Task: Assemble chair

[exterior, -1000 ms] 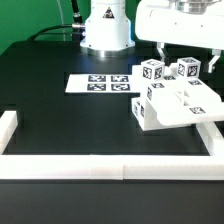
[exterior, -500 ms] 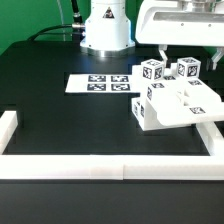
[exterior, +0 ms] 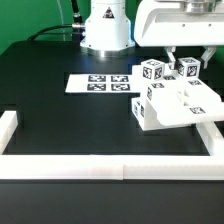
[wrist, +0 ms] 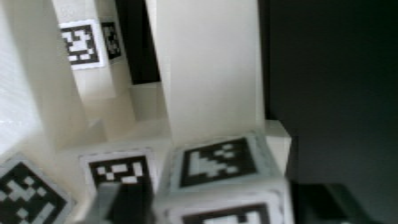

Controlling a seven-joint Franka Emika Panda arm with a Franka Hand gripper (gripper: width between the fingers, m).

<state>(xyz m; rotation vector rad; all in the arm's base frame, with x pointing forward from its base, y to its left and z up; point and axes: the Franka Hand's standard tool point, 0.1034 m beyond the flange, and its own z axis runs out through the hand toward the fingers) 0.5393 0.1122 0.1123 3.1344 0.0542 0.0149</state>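
Gripper (exterior: 187, 62) hangs from the white arm at the exterior view's upper right, right over the chair (exterior: 172, 98). Its two fingers (exterior: 168, 57) come down either side of an upright tagged post on the chair's top. Fingers look partly apart w/ the post between them; can't tell if they actually press on it.

Chair is a cluster of white blocky pcs sitting at the exterior view's right, against the white border rail (exterior: 110, 167) that runs along the near edge and up the right side.

No readable words or brand. Only black-and-white square tags: on the chair's post tops and block faces, plus two rows on the marker board (exterior: 100, 83), which lies flat near table centre.

Wrist view: very close, blurry white posts and tagged faces (wrist: 215, 162).

Surface is a black tabletop (exterior: 60, 120). Behind it: white robot base (exterior: 106, 28), green backdrop.
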